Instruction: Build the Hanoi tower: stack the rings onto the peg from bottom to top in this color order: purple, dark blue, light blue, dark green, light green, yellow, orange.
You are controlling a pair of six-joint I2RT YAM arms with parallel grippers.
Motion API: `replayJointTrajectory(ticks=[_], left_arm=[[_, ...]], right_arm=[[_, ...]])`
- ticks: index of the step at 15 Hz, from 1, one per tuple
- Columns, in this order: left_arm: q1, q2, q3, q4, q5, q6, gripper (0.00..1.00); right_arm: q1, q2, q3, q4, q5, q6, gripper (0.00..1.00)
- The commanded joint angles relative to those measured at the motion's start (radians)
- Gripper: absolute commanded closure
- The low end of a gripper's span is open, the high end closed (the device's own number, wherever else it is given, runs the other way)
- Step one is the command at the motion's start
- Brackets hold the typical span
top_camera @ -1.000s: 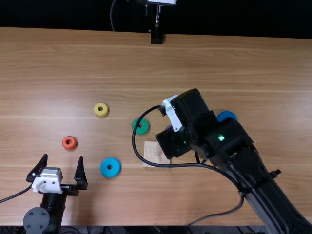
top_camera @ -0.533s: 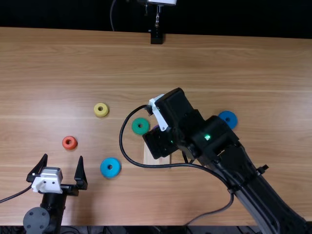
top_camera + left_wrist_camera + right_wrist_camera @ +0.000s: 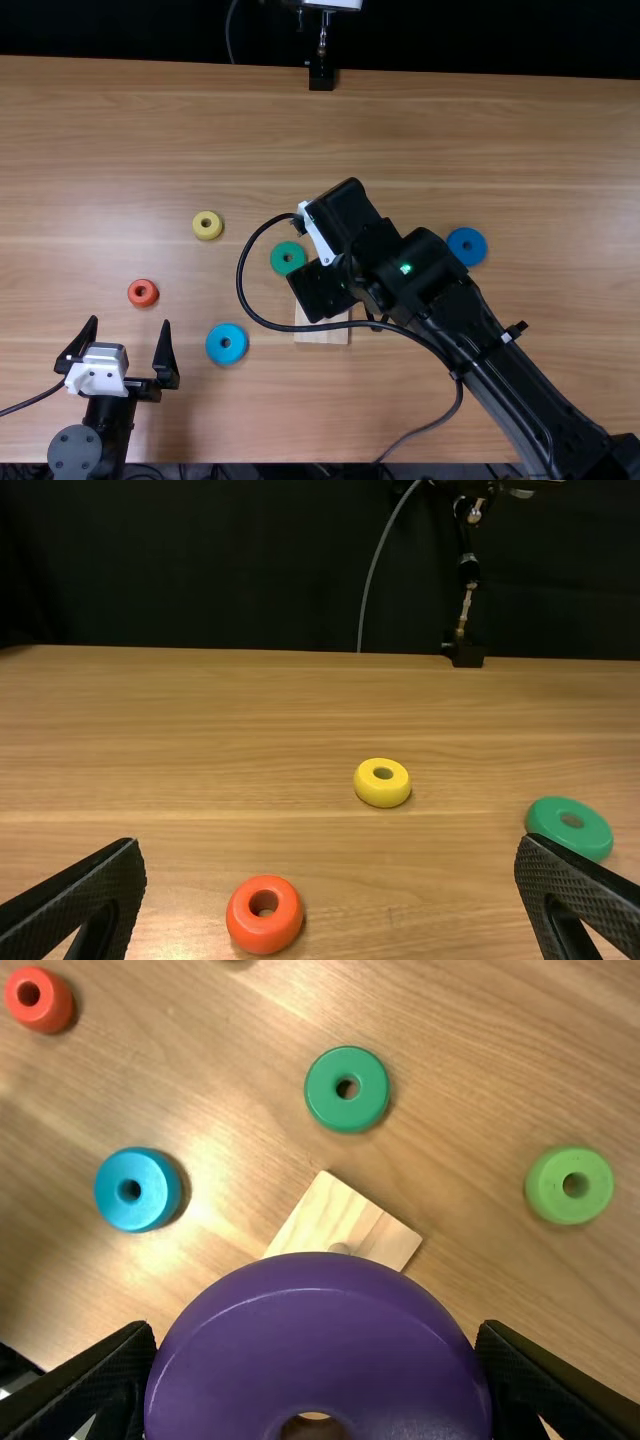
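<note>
- At the near left corner of the table [image 3: 420, 130], the left gripper [image 3: 129, 322] has its jaws apart.
- A light blue round ring [image 3: 227, 344] lies nearer to the near edge than a pale wooden base [image 3: 321, 332] with peg [image 3: 340, 1249].
- The right gripper [image 3: 322, 288], beside this base's far edge, has its jaws clamped on the thick purple ring [image 3: 320, 1340].
- Farther: orange ring [image 3: 143, 293] towards the left edge, dark green [image 3: 288, 258], dark blue [image 3: 467, 246], yellow [image 3: 207, 225].
- A light green ring [image 3: 570, 1185] lies apart from the dark green.

You have a gap between the orange ring [image 3: 143, 301] and light blue ring [image 3: 226, 353], while the right arm [image 3: 480, 345] blocks passage above the wooden base [image 3: 322, 338].
</note>
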Motion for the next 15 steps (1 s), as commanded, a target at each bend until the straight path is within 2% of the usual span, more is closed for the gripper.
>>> replayJointTrajectory(ticks=[1,13,14,15], left_arm=[[0.007,-0.012,-0.017,-0.018,0.008,0.003,0.0],[0.007,-0.012,-0.017,-0.018,0.008,0.003,0.0],[0.007,-0.012,-0.017,-0.018,0.008,0.005,0.0],[0.007,-0.012,-0.017,-0.018,0.008,0.005,0.0]], right_arm=[[0.002,0.008,0.026,0.003,-0.005,0.007,1.0],[0.002,0.056,0.022,0.005,-0.003,0.007,1.0],[0.002,0.056,0.026,0.005,-0.003,0.007,0.96],[0.002,0.056,0.026,0.005,-0.003,0.007,0.76]])
